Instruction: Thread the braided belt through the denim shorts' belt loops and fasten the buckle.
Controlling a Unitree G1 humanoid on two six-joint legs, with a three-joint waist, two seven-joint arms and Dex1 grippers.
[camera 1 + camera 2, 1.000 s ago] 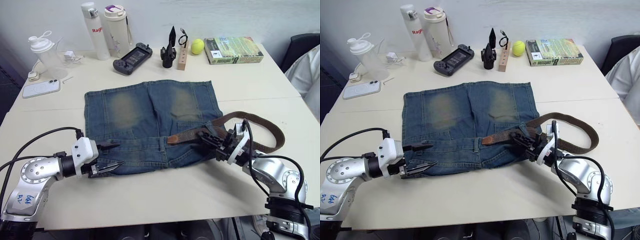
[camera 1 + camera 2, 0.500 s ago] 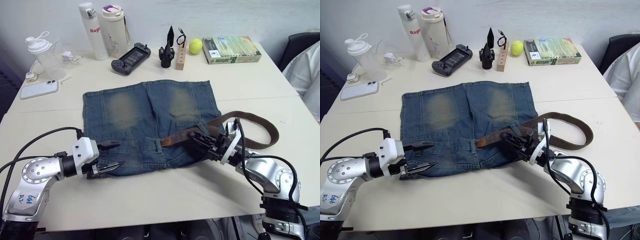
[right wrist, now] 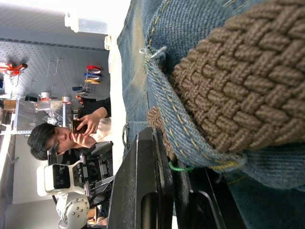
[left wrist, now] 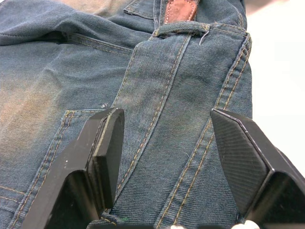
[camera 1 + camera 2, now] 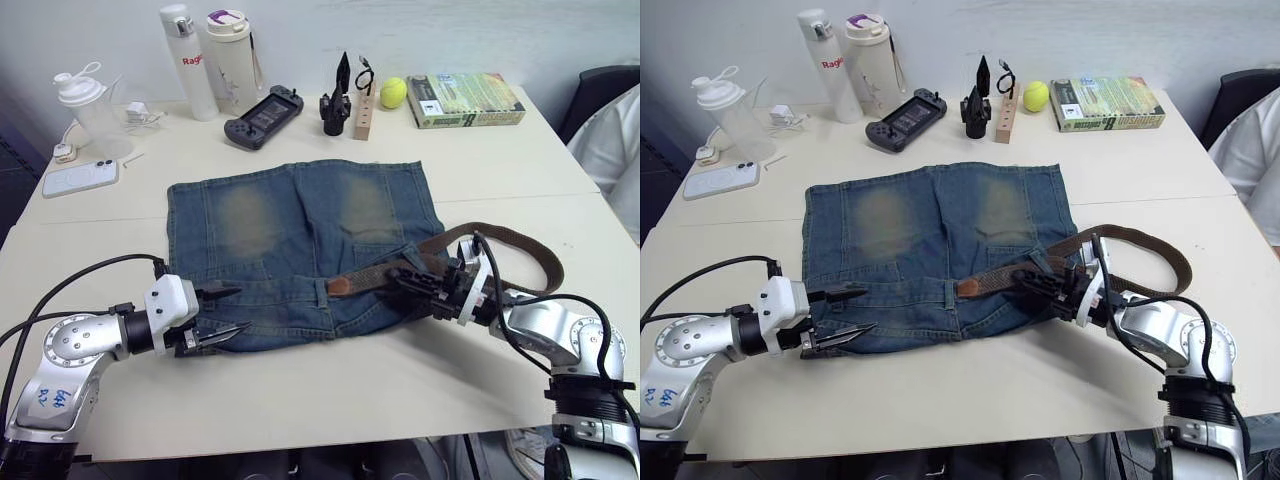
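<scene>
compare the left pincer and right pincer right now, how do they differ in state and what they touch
The left pincer is open, its black fingers straddling the waistband of the denim shorts without clamping anything. The right pincer is shut on the braided belt, at the part lying over the shorts. The left sits at the shorts' left corner, the right near their right side. Both are low over the waistband.

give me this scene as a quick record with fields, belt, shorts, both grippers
belt: braided belt loops off the shorts' right side; its reddish tip lies along the waistband
shorts: denim shorts flat on the table, waistband nearest the robot
left gripper: left gripper open at the waistband's left end
right gripper: right gripper shut on the belt
buckle: cannot tell
</scene>
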